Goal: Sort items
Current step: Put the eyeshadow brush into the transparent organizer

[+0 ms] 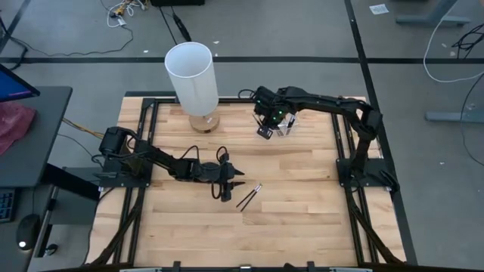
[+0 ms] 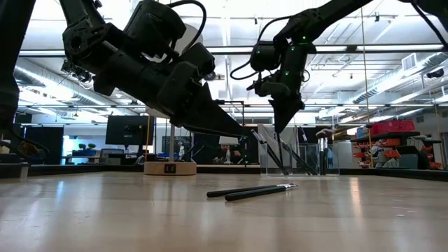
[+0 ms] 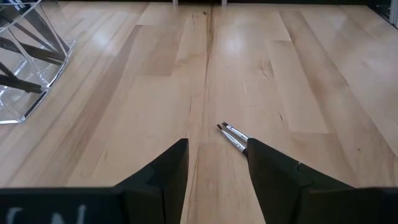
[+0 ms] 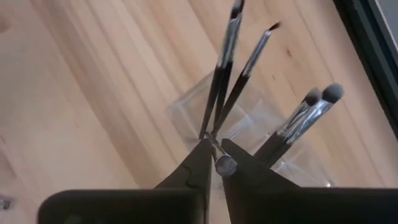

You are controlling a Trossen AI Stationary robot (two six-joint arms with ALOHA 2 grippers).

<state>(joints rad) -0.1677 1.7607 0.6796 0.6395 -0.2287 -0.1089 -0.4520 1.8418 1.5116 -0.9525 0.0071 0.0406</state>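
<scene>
Over the holder: right pincer (image 4: pixel 214 163), fingers nearly together, a silver-ended brush (image 4: pixel 222 163) pinched between the tips.
Holder (image 1: pixel 284 125): clear, at the bench's (image 1: pixel 302 219) far side (near the white cylinder (image 1: pixel 193 79)), brushes (image 4: pixel 233 74) standing in it, leaning.
Left pincer (image 3: pixel 216 171): fingers apart, holding nothing, low over mid-bench.
Loose brushes (image 1: pixel 249 196): two, side by side on the bench, just beyond the left pincer's tips.

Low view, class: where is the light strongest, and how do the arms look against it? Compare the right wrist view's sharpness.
Low view: bright ceiling lights leave both arms as dark silhouettes. Right wrist view: the brushes and the clear holder look soft, slightly blurred.
</scene>
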